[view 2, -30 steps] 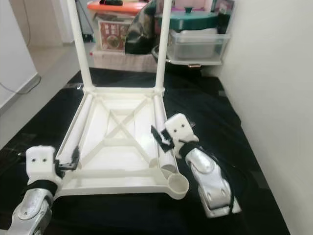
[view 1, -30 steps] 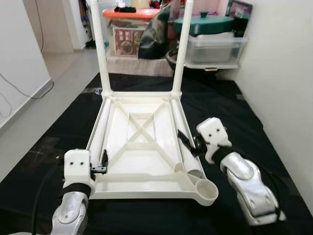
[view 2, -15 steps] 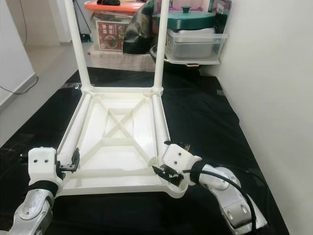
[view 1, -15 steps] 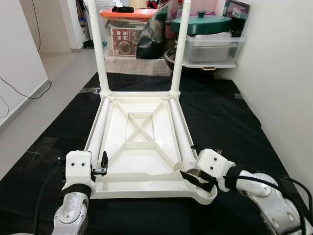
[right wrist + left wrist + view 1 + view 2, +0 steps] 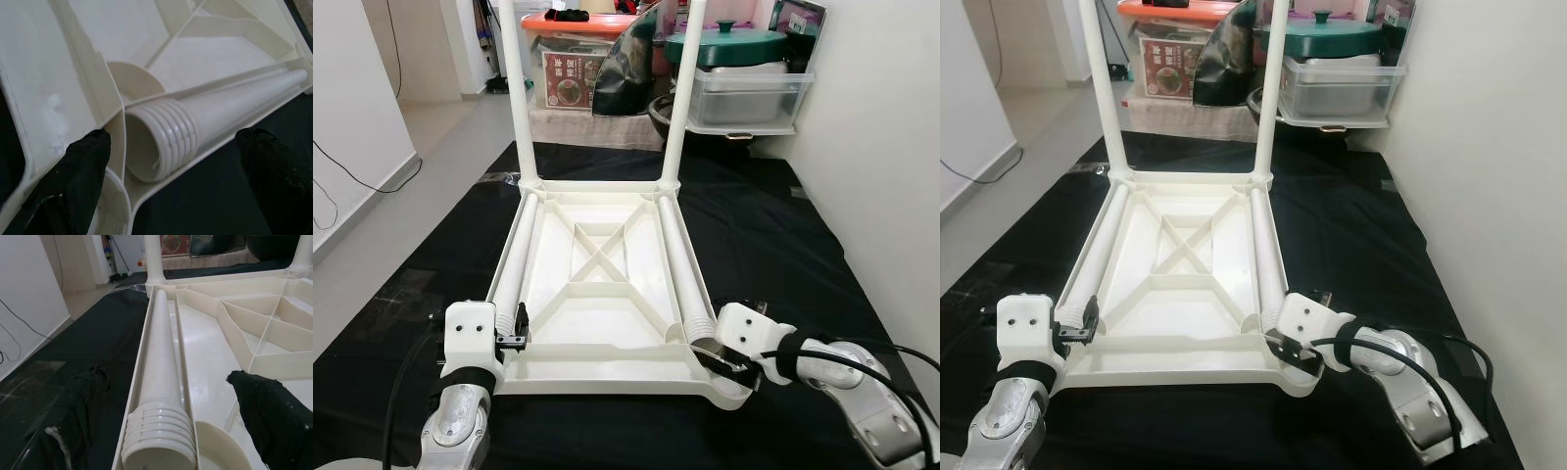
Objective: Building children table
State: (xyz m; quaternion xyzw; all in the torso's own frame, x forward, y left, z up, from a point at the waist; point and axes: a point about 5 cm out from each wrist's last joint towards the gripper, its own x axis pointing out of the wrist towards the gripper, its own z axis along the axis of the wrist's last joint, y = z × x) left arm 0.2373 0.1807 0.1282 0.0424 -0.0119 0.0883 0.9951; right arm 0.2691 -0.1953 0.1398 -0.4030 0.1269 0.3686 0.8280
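The cream table top (image 5: 607, 377) lies upside down on a black mat (image 5: 773, 235). Two legs stand upright at its far corners (image 5: 517, 88) (image 5: 683, 88). Two loose legs lie inside it, one along the left rim (image 5: 514, 259) and one along the right rim (image 5: 683, 264). My left gripper (image 5: 516, 328) is open at the near-left corner, and its fingers (image 5: 78, 401) straddle the left leg's threaded end (image 5: 159, 440). At the near-right corner my right gripper (image 5: 715, 354) is open too, with the right leg's threaded end (image 5: 161, 142) between its fingers (image 5: 88, 156).
Beyond the mat stand stacked storage boxes (image 5: 582, 64) and a clear bin (image 5: 749, 93) with a green pot on it. A white wall (image 5: 891, 176) runs close along the right. Light floor and a cable (image 5: 352, 171) lie to the left.
My right arm has swung from beside the middle of the right loose leg to the near-right corner and turned towards the leg's threaded end. The left gripper has stayed put.
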